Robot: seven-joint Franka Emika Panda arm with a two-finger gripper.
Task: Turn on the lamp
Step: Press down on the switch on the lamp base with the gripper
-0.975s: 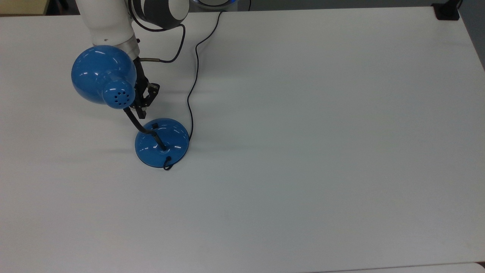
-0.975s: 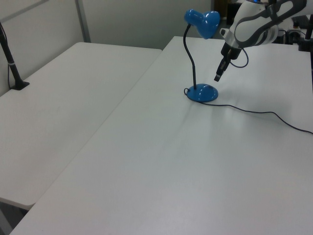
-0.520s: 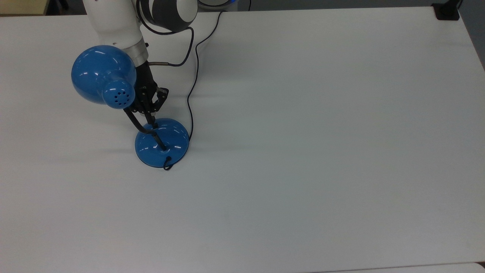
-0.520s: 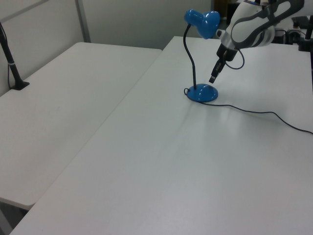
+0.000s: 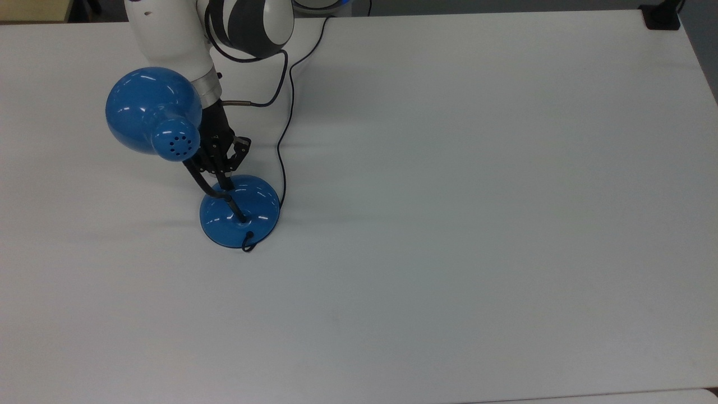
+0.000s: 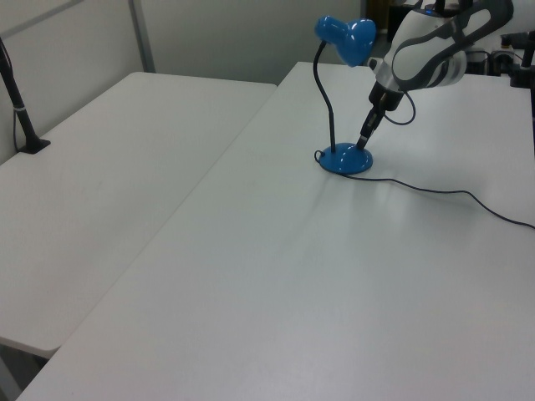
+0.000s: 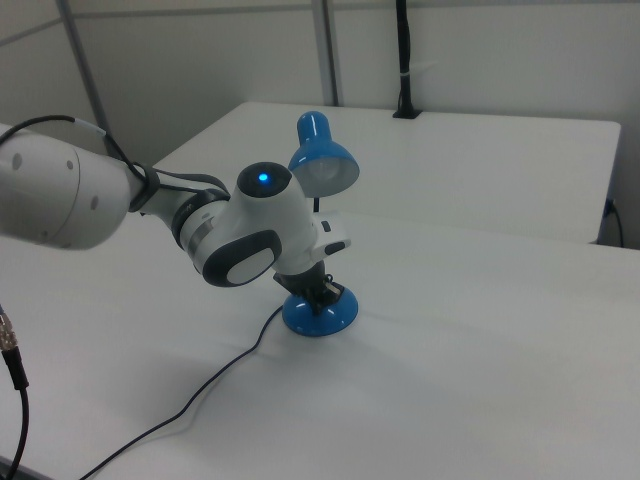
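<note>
Pincer (image 5: 224, 180) tips sit close together, holding nothing, right at the small black switch (image 5: 229, 184) on the blue lamp (image 5: 240, 210), which stands on the white surface (image 5: 477, 196). The base looks glossy and slippery, so a gentle poke on the switch seems best.

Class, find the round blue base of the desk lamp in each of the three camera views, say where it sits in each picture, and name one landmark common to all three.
Top view: the glossy round blue base lies left of centre, below the shade.
Left view: the base sits upper right of centre on the white table.
Right view: the base is just left of centre, under the white arm.
Shared landmark: the black cord running off the base.
</note>
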